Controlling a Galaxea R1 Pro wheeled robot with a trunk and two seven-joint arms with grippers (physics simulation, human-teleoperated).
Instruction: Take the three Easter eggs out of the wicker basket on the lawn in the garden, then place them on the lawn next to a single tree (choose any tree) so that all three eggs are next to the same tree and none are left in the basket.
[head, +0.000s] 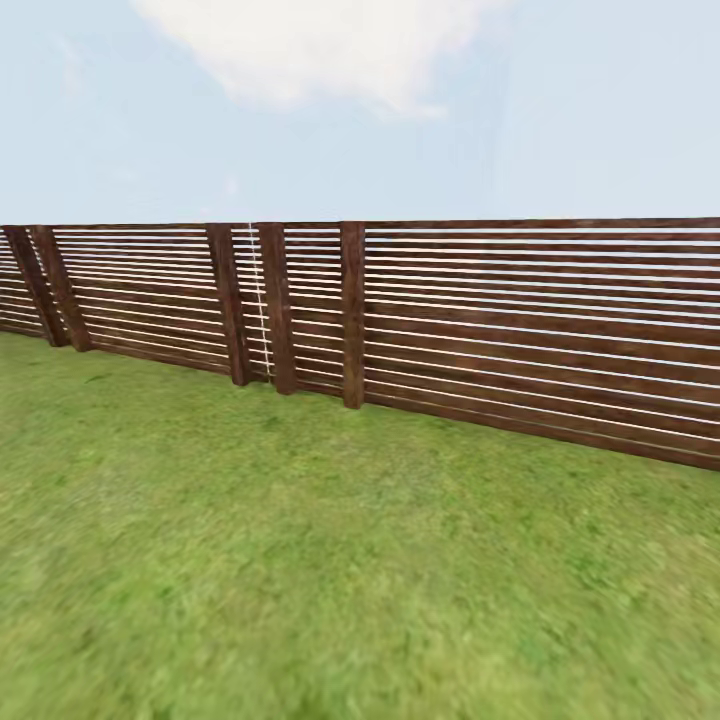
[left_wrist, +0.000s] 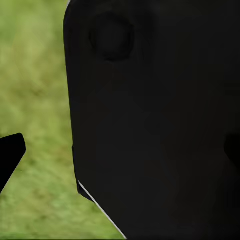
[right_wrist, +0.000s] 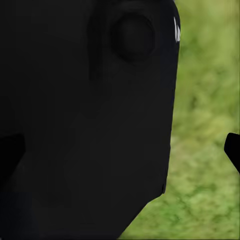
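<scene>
Head view: lawn, slatted fence, sky. No basket, eggs or tree in sight. Wrist views: dark robot body beside each pincer, grass beyond; finger spread unreadable. Risk: driving on blind, overshooting the basket.

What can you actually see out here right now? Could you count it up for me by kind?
Wooden fence: 1
Lawn: 1
Cloud: 1
Black fingertips at the edges of the wrist views: 4
Total: 7
</scene>
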